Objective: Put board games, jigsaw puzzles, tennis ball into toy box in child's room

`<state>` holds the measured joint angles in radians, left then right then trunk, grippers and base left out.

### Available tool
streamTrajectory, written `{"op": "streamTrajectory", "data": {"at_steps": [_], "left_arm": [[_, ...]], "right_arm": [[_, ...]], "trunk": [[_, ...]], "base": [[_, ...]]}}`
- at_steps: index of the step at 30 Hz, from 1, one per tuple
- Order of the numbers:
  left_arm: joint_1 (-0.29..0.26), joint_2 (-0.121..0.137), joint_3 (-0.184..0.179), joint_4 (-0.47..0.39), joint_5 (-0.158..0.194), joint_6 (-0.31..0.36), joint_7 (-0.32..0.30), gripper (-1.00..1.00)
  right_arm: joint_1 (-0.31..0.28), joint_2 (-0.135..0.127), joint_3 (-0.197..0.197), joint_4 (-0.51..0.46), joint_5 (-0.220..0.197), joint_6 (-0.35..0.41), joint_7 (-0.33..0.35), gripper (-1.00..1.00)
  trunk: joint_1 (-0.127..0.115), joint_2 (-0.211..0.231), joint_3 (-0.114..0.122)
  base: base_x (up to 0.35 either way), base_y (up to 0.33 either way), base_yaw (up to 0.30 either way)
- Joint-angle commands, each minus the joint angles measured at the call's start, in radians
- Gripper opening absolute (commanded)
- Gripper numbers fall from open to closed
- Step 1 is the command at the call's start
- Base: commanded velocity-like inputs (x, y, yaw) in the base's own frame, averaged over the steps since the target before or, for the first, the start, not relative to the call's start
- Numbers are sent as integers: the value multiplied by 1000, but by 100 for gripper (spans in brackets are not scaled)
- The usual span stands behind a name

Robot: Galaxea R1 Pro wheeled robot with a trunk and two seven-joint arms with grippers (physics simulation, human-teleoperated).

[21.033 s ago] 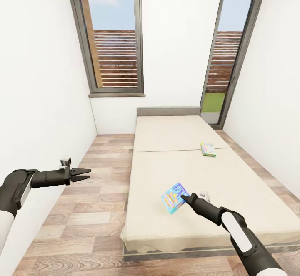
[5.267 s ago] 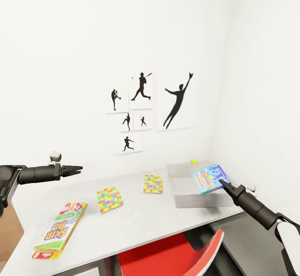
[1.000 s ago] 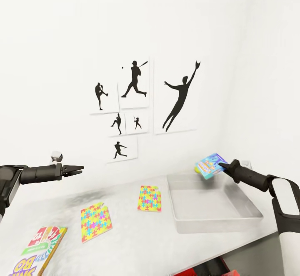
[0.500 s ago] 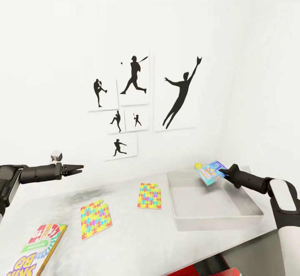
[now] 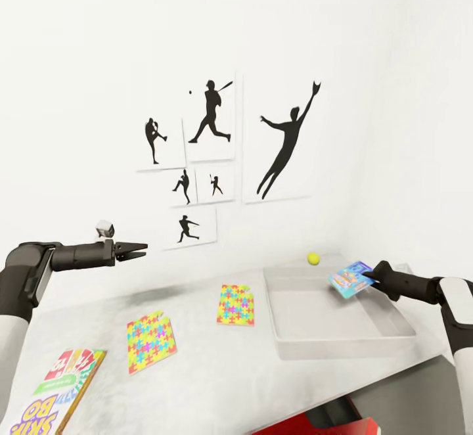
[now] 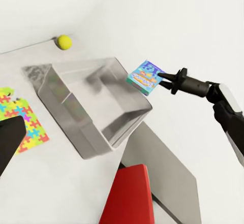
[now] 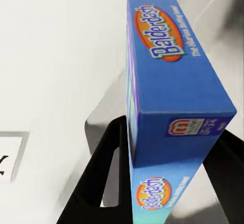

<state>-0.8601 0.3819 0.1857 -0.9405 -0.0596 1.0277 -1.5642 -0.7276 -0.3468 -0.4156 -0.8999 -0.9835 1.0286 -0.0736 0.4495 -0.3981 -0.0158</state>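
Pinching the blue board game [image 5: 352,278], right gripper [image 5: 369,278] hangs over toy box [image 5: 328,343] — left gripper [image 5: 139,249] spread.

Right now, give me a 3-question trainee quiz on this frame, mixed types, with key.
1. True or false: the right gripper holds the blue board game above the toy box.
2. Multiple choice: the tennis ball is A) inside the toy box, B) on the table behind the box, C) in the left gripper.
3. How many jigsaw puzzles lie on the table?

Key: 1 true. 2 B. 3 two: one nearer the SKIP BO game, one nearer the box.
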Motion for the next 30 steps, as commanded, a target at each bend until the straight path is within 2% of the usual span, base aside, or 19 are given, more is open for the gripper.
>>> {"op": "streamTrajectory", "data": {"at_steps": [1, 3, 5, 6, 9, 12, 19, 30], "left_arm": [[-4, -1, 1, -1, -6, 11, -7, 100], [-7, -7, 1, -1, -7, 10, -7, 100], [-8, -28, 1, -1, -8, 10, -7, 100], [-9, -48, 0, -2, -11, 10, -7, 100], [-12, -108, 1, -3, -15, 11, 80, 100], [-18, -130, 1, -3, -15, 11, 132, 100], [-22, -135, 6, -3, -14, 12, 157, 100], [-22, -130, 9, -3, -12, 12, 159, 100]], "right_arm": [[-6, 0, -1, 0, -11, 4, -28, -100], [-12, 1, 0, 1, -11, 4, -65, -100], [-15, 2, 0, 1, -11, 4, -87, -100], [-16, 3, 0, 2, -11, 4, -98, -100], [-17, 6, 0, 3, -11, 4, -128, -100], [-18, 6, 0, 6, -13, 5, -144, -100], [-22, 12, 0, 59, -15, 4, -153, -100], [-124, 16, -1, 201, -15, 4, -197, -100]], "trunk": [[1, -2, -3], [1, -2, -7], [1, -2, -10], [1, -2, -12], [1, -2, -17], [1, -2, -22], [1, -2, -33], [1, -2, -51]], "base": [[0, 0, 0], [0, 0, 0], [0, 0, 0], [0, 0, 0], [0, 0, 0], [0, 0, 0], [0, 0, 0], [0, 0, 0]]}}
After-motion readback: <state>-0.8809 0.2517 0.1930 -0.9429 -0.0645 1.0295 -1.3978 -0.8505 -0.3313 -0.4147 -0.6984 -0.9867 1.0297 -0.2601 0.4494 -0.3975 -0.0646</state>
